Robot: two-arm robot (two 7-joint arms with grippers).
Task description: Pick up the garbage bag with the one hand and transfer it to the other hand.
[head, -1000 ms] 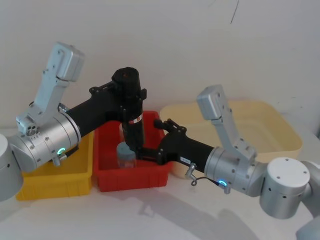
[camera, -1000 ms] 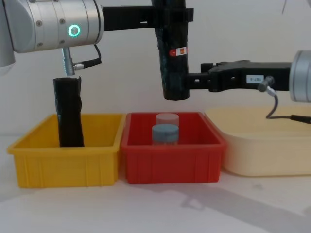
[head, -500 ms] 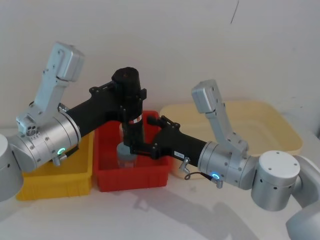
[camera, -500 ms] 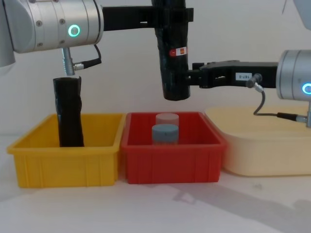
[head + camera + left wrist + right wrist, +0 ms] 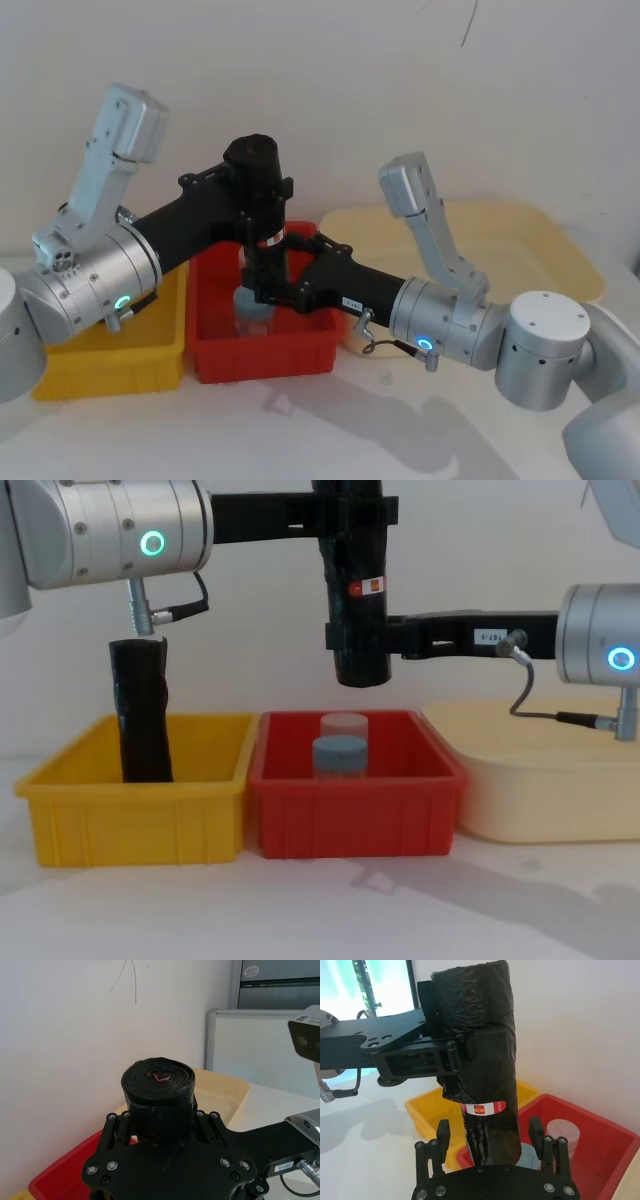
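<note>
Left claw (image 5: 262, 192), long, black and two-fingered on the silver arm with the green ring light, is clamped tight on the upper part of the garbage bag (image 5: 358, 610), a tall black cylindrical roll of glossy plastic that hangs upright from it in the air. Just under that claw's fingers a small red-orange sticker (image 5: 367, 585) shows on the roll's side.

Right claw (image 5: 356, 640), the long black one with a small white label (image 5: 489, 636) on the silver arm with the blue ring light, reaches in level from the opposite side, lower on the roll than the left claw. Its jaws are spread, one finger (image 5: 442, 1132) on each side of the roll below the sticker. The right wrist view shows a gap between each finger and the plastic, so it grips nothing.

Straight below both claws sits a red rectangular plastic bin (image 5: 350, 810), with a blue-lidded jar (image 5: 340, 752) and a pale translucent jar (image 5: 344, 723) inside; the roll's lower end hangs clear above them. Beneath the left claw's arm a yellow rectangular plastic bin (image 5: 130, 820) holds a plain black plastic roll (image 5: 142, 720) standing on end. Under the right claw's arm lies a cream plastic tub (image 5: 550, 790), just beside the red bin
</note>
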